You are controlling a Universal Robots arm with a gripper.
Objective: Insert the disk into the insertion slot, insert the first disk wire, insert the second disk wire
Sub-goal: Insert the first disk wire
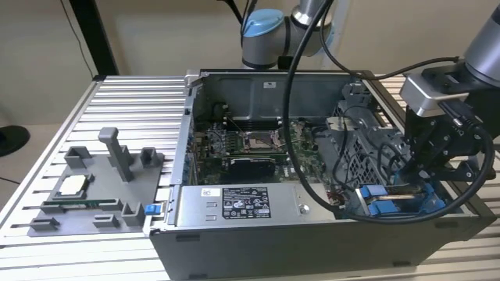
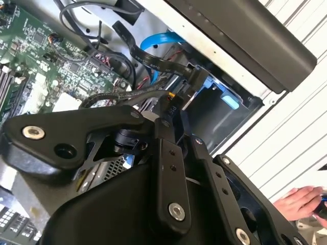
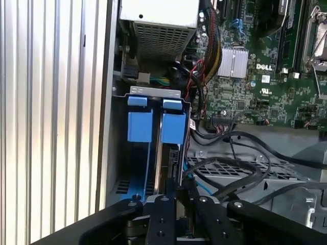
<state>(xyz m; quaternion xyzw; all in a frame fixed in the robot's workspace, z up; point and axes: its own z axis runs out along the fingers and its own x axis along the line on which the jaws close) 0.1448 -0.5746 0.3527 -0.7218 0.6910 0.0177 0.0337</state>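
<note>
Gripper (image 1: 411, 173): one, pointing down into the corner of the case at the exterior view's right. In both wrist views its fingers (image 2: 171, 113) stand close together with only a narrow gap. What lies between the tips cannot be told.
Arm (image 1: 480, 47): one, entering from the exterior view's right, with black cables draped along it.
Insertion slot (image 3: 118, 148): one grey metal bay directly under the gripper, against the case's outer wall. It carries two bright blue tabs (image 3: 139, 126), side by side.
Disk (image 3: 160, 166): one, standing on edge inside the slot, beside the blue tab nearer the motherboard. Only a thin silver edge shows.
Flat black cable (image 2: 153, 60): one, ending in a black plug (image 2: 191, 76) that touches blue plastic just beside the gripper tips. Whether the plug is seated cannot be told.
Light blue cable (image 2: 161, 40): one, looping behind the flat cable.
Perforated cage (image 3: 230, 168): one, next to the slot, crossed by several black cables.
Motherboard (image 1: 250, 146): one, lying on the case floor, with one finned silver heatsink (image 3: 232, 62).
Power-supply box (image 1: 234, 205): one, grey and labelled, along the case's near edge.
Case (image 1: 312, 249): one, open at the top.
Table (image 1: 133, 99): one, of slatted aluminium, bearing the case and one grey fixture (image 1: 93, 196) at the exterior view's left.
Hand (image 2: 301, 201): one, a person's, holding a black object at the table's edge, outside the case.
</note>
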